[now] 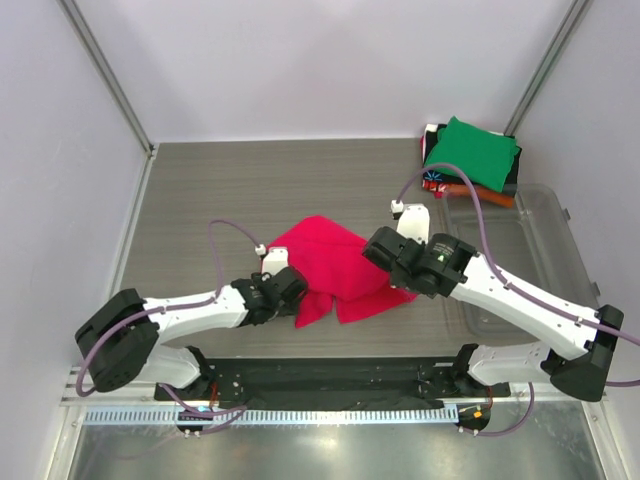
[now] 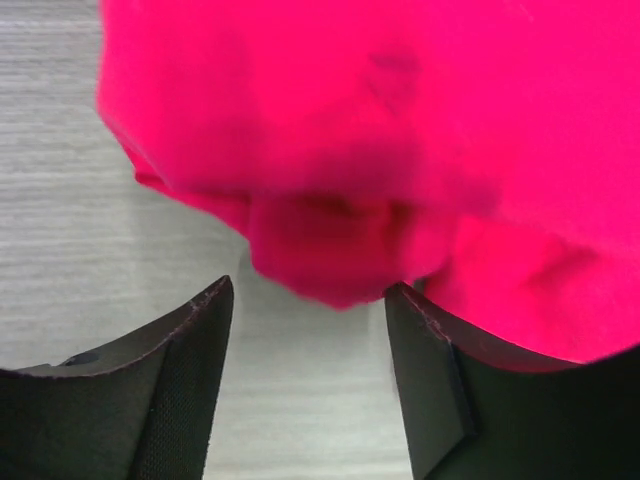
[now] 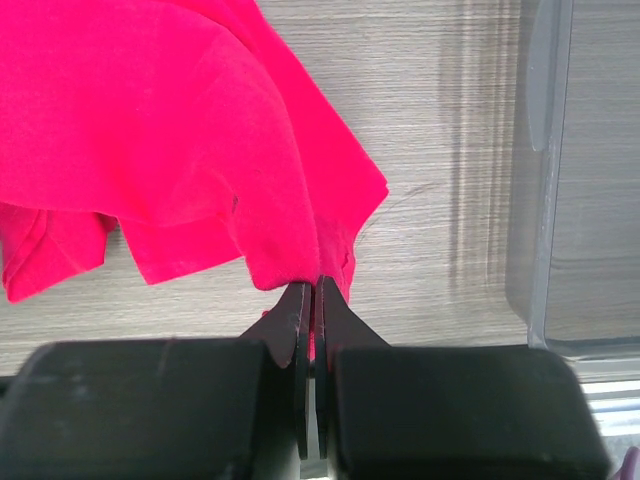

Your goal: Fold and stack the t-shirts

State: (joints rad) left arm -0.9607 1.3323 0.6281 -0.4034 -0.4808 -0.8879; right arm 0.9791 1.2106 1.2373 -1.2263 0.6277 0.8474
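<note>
- One pink shirt (image 1: 335,262), bunched and creased, lying mid-way across the grey wood-grain table (image 1: 230,190).
- Two grippers at that shirt, one on each side, seen from above.
- At its near left edge, the left gripper (image 2: 310,290): fingers spread wide, clamped on nothing.
- Just ahead of that open gap, a rounded lump of the pink cloth, slightly blurred, with bare table showing under it.
- More of the cloth lying beyond the right-hand finger in the left wrist view.
- At the shirt's right edge, the right gripper (image 3: 314,290): fingers pressed together, pinching a thin fold of the hem.
- From that pinch, cloth fanning up and away to the left, with a loose flap at the far left of the right wrist view.
- Three folded shirts piled in the far right corner: green shirt (image 1: 472,150) on top, orange shirt (image 1: 495,196) peeking out below, black printed shirt (image 1: 436,178) sticking out on the left.
- Along the table's right edge, a clear plastic bin (image 1: 545,235), just on the near side of the pile; touching it or not, impossible to tell.
</note>
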